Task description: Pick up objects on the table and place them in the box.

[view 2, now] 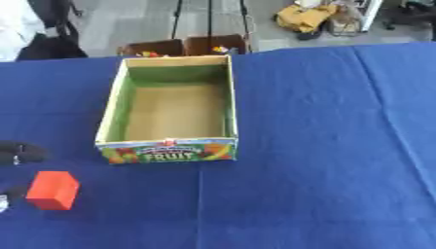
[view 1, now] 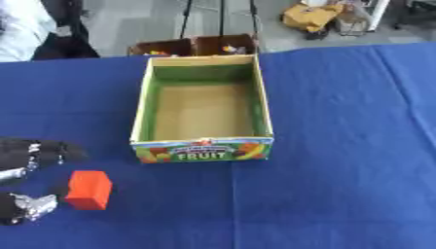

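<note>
A: Left robot hand (view 1: 30, 154) is seen at the left edge, black fingers (view 1: 60, 151) above and a silver-jointed thumb (view 1: 34, 204) below the small red rectangular block (view 1: 88, 189). Fingers are spread, nothing is gripped.

B: Contact with the block?

A: Cannot be told; the thumb is just beside it. The block is set on the blue cloth-covered surface (view 1: 340, 146), near the front-left corner of the open cardboard box with green inner walls and a "FRUIT" label (view 1: 204, 150).

B: Right robot hand?

A: Not seen in either view.
</note>
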